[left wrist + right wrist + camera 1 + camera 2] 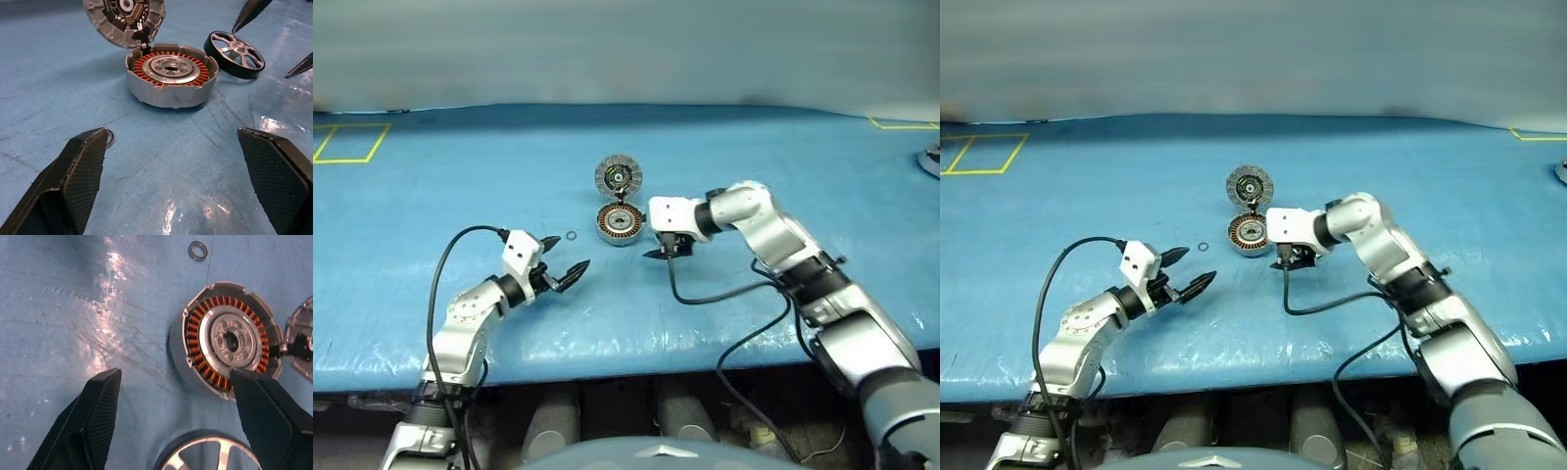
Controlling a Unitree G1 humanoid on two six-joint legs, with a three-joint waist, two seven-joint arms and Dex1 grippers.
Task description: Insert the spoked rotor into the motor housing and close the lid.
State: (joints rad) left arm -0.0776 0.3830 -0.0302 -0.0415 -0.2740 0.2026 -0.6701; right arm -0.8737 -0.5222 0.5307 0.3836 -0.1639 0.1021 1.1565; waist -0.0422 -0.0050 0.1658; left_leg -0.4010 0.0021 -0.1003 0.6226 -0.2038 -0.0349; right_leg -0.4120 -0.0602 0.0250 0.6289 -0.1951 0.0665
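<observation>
Now | left claw [566,264] spread, empty | right claw [666,252] spread above spoked rotor [234,54], empty

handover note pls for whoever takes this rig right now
Left gripper: open, empty, low over the blue table, short of the parts.
Right gripper: open, empty, above the spoked rotor.
Motor housing: on the table, windings exposed, lid hinged open and standing up behind it.
Spoked rotor lies flat beside the housing; small ring lies loose nearby.
Done: nothing inserted.
Left: pick up the rotor, seat it, close the lid.
</observation>
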